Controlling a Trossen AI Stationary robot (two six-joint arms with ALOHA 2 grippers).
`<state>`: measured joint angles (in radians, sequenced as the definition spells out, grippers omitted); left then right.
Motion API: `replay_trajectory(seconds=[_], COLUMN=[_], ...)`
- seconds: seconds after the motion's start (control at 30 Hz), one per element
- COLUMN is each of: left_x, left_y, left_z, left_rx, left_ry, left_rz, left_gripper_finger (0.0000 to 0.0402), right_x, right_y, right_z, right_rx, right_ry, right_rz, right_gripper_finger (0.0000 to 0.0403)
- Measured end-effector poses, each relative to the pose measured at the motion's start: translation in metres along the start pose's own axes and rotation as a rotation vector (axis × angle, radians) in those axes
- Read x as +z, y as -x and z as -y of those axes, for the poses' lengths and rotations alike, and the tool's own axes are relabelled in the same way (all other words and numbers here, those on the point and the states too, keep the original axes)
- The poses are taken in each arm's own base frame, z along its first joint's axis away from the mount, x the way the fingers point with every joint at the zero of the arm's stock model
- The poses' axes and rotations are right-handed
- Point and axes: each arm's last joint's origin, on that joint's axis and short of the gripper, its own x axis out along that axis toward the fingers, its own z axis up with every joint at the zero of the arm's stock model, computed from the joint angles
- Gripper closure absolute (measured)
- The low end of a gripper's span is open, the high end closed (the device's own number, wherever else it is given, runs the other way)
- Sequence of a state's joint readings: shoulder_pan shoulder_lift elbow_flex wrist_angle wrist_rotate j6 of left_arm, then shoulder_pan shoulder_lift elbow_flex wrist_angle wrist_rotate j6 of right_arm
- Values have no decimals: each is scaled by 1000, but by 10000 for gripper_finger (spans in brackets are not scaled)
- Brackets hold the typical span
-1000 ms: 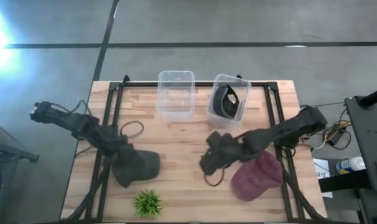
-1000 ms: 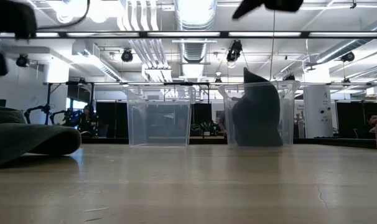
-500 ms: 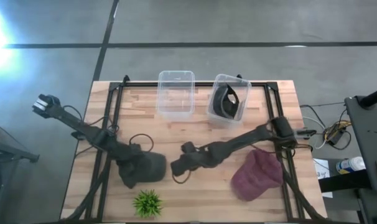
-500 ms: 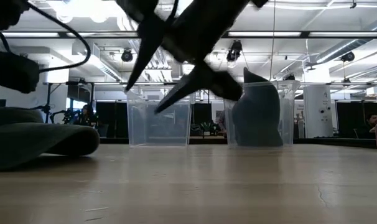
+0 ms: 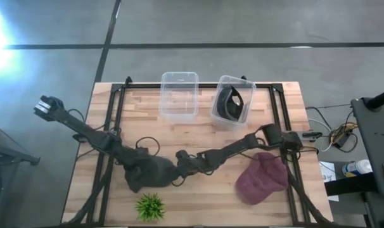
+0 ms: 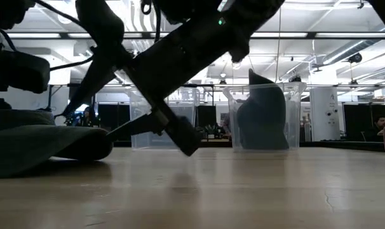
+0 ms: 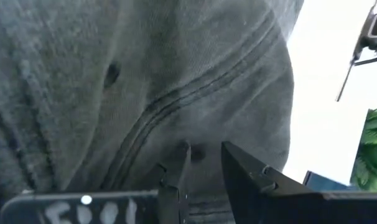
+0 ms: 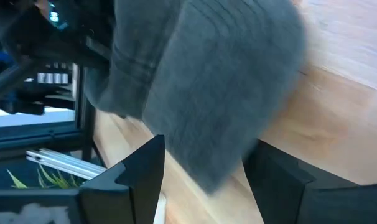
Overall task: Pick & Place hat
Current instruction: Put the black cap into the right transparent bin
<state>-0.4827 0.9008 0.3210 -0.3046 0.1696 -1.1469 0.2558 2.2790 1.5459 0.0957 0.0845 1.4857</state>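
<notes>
A grey hat (image 5: 151, 174) lies on the table's near left part, its underside on the wood; the low view shows it at the left (image 6: 40, 143). My left gripper (image 5: 137, 163) sits on its crown, shut on the cloth (image 7: 201, 158). My right gripper (image 5: 174, 171) reaches low from the right and is open. Its fingers stand on either side of the hat's stitched brim (image 8: 238, 93), and I cannot tell if they touch it. A maroon hat (image 5: 262, 178) lies near the right edge. My left gripper pinches a small pucker of the grey hat's crown cloth (image 7: 193, 151) beside a stitched seam, between its two fingertips. It comes slanting down from the table's far left. The hat stays flat on the table.
Two clear bins stand at the far edge: the left one (image 5: 179, 95) holds nothing, the right one (image 5: 233, 100) holds a dark hat. A small green plant (image 5: 151, 206) stands at the near edge, just in front of the grey hat.
My right gripper has swept from the table's middle toward the left and down, ending low at the grey hat's brim. My left gripper has moved toward the right, and the grey hat has slid that way with it along the table.
</notes>
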Motion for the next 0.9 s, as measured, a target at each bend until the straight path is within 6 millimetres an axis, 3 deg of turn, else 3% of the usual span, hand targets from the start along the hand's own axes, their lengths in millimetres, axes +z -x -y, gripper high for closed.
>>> replay_trajectory(seconds=[0.17,0.33,0.43,0.57,0.63,0.73,0.9], left_x=[5,8,13,23,28,34,38], left_y=[-8,-14,-10,5,16,36,78], left_z=[6,12,22,45,59,81,116], left_rx=[-42,-71,-90,-146,-182,-224,-213], left_ry=[-24,-21,-39,-96,-128,-162,-221], left_rz=[24,38,76,186,238,295,375], left_gripper_finger=[317,317,317,317,317,317,317], right_x=[3,9,11,16,18,22,18], right_y=[-9,-6,3,18,30,61,143], right_z=[1,-8,-16,-32,-40,-57,-82], right_rx=[82,144,159,193,180,130,-34], right_ry=[18,63,110,156,203,302,452], right_rz=[22,43,53,67,69,61,113], right_gripper_finger=[197,213,252,334,373,386,388])
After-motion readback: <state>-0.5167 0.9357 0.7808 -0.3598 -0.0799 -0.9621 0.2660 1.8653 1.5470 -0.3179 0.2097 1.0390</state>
